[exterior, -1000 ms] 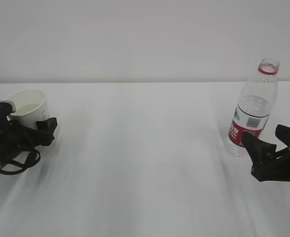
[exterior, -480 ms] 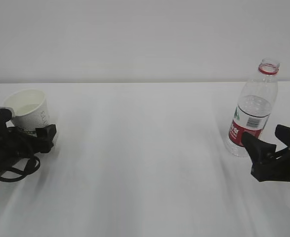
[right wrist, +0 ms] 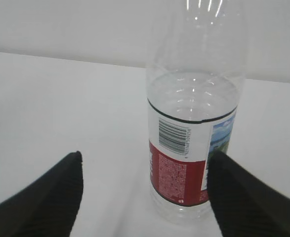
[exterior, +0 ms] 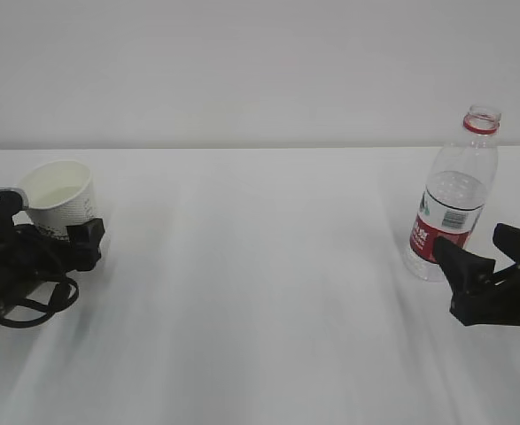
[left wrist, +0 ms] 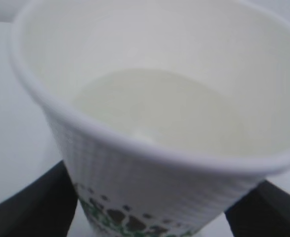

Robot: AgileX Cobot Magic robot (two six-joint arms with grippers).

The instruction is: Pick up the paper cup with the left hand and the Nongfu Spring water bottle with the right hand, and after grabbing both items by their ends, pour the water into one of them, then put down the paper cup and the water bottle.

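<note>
I am watching the left hand (exterior: 60, 237) at the table's (exterior: 260, 292) left edge, jaws spread wide around the base of the cup (exterior: 60, 197). In the left wrist view the cup (left wrist: 149, 123) is sitting between the two dark fingers (left wrist: 33, 207), which are flanking its lower wall; whether they are actually pressing it I cannot tell. In the exterior view the cup is tilting, its mouth leaning toward the left hand's side, and I cannot tell whether its base is resting on the table. Water (left wrist: 159, 111) is showing in its bottom. The right hand (exterior: 490, 266) is sitting near the table's right edge, jaws wide apart and holding nothing. The bottle (exterior: 453, 199) is standing upright just beyond its fingertips, uncapped, with water (right wrist: 194, 96) up to just above the label.
</note>
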